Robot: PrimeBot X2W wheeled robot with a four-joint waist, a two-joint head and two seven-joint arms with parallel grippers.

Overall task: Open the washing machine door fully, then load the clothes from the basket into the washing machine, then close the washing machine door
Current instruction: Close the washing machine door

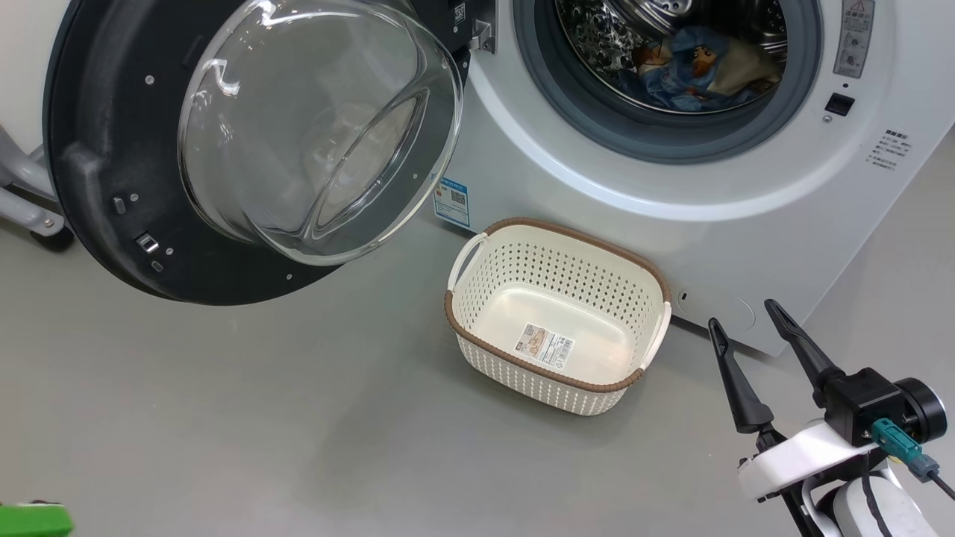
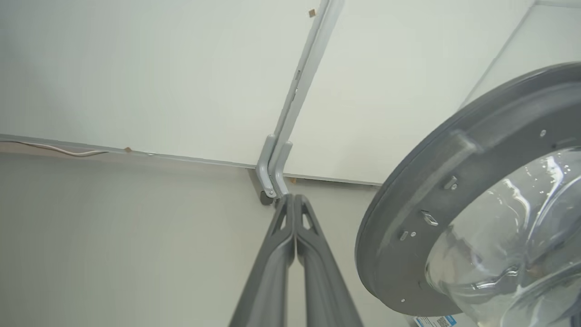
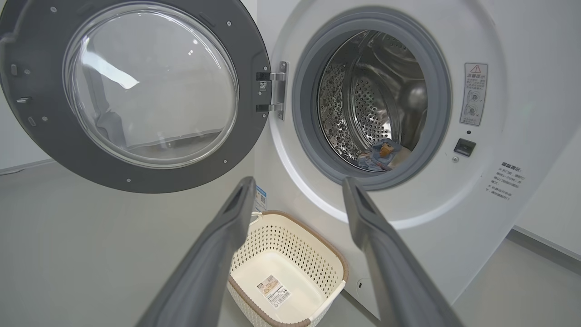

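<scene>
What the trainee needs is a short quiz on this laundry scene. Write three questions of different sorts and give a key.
1. True or false: the basket is empty.
2. Where do the clothes lie? A: inside the washing machine. B: on the floor. C: in the basket.
3. Which is shut, the left gripper or the right gripper, and does it hold anything?

Key: 1 true. 2 A. 3 the left gripper, holding nothing.
</scene>
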